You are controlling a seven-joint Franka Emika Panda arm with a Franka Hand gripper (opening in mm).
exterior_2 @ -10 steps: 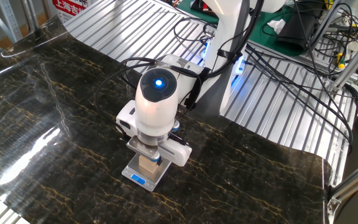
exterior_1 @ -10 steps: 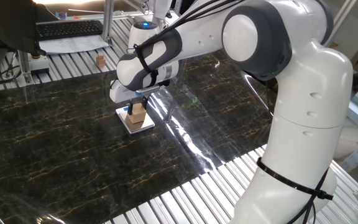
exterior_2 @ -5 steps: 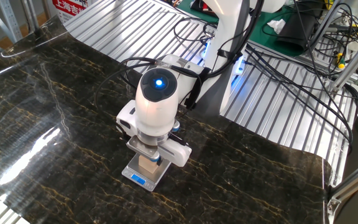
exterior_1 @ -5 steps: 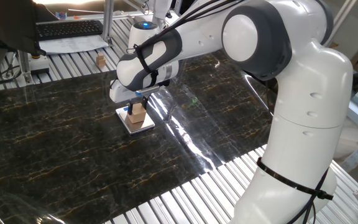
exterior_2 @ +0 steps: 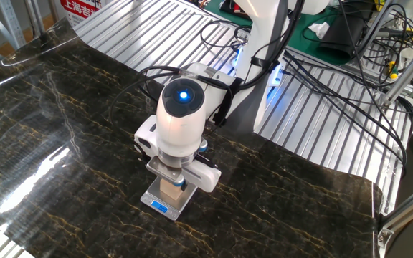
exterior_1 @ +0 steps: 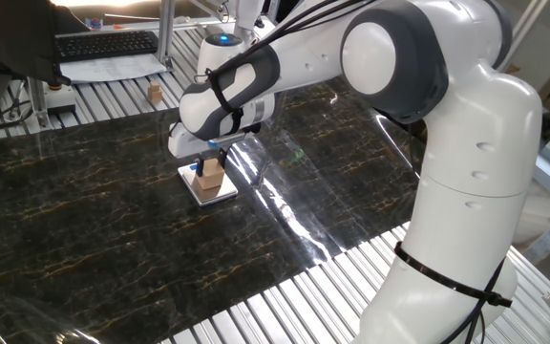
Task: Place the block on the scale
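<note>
Arm bent low, wrist vertical, fingers (exterior_2: 172,185) pointing down

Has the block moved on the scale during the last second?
No. The block sits at the same spot on the scale, under the gripper, and the scale keeps its place on the dark mat.

Scale (exterior_2: 165,206): lies flat on the dark marble mat (exterior_2: 63,150), blue display strip on its near edge.
Block (exterior_2: 171,190): stands on the scale, about in its middle.
Gripper (exterior_2: 172,184): directly above the scale, fingers around the block; grip unclear.
</note>
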